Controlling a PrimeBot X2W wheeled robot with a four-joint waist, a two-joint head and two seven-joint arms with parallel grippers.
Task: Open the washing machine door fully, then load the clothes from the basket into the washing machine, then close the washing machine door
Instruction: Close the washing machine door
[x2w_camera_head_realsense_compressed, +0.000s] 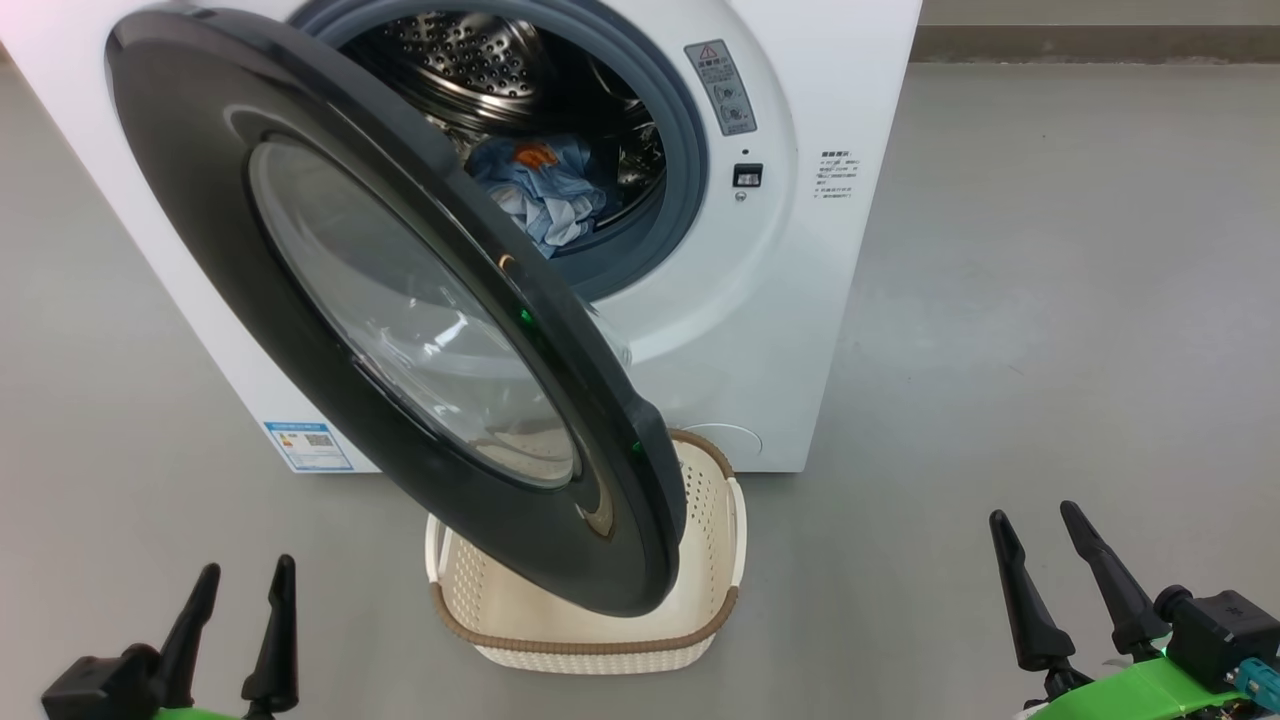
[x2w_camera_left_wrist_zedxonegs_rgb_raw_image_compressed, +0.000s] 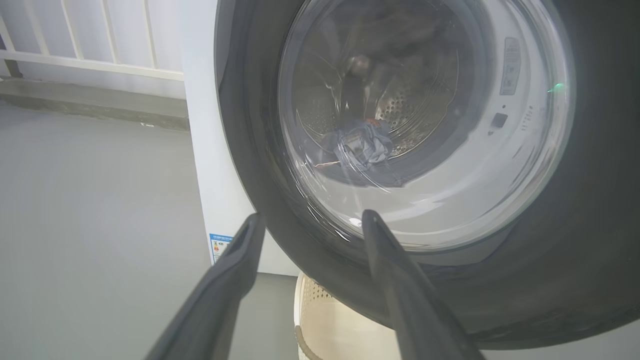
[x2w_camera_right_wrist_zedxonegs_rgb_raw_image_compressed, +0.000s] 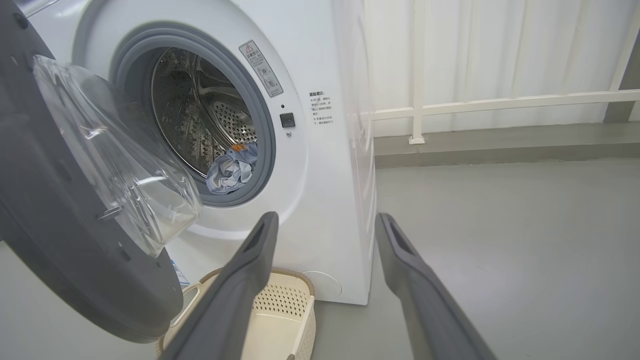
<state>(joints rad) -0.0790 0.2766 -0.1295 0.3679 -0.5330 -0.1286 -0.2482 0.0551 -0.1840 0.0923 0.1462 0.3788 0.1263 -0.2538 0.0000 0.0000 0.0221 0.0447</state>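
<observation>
The white washing machine (x2w_camera_head_realsense_compressed: 790, 300) stands ahead with its black washing machine door (x2w_camera_head_realsense_compressed: 200, 170) swung partly open over the cream basket (x2w_camera_head_realsense_compressed: 590, 640). Light blue clothes (x2w_camera_head_realsense_compressed: 545, 195) with an orange spot lie in the steel drum, also seen as clothes (x2w_camera_right_wrist_zedxonegs_rgb_raw_image_compressed: 232, 170) in the right wrist view and through the door glass (x2w_camera_left_wrist_zedxonegs_rgb_raw_image_compressed: 425, 125) in the left wrist view. What I see of the basket (x2w_camera_right_wrist_zedxonegs_rgb_raw_image_compressed: 275, 330) inside is bare. My left gripper (x2w_camera_head_realsense_compressed: 247, 578) is open at the lower left, short of the door. My right gripper (x2w_camera_head_realsense_compressed: 1040, 520) is open at the lower right, away from the machine.
Grey floor (x2w_camera_head_realsense_compressed: 1050, 300) spreads to the right of the machine and at its left. A white railing (x2w_camera_right_wrist_zedxonegs_rgb_raw_image_compressed: 500, 102) and a low grey kerb run along the back. A blue label (x2w_camera_head_realsense_compressed: 308, 445) sits on the machine's lower front corner.
</observation>
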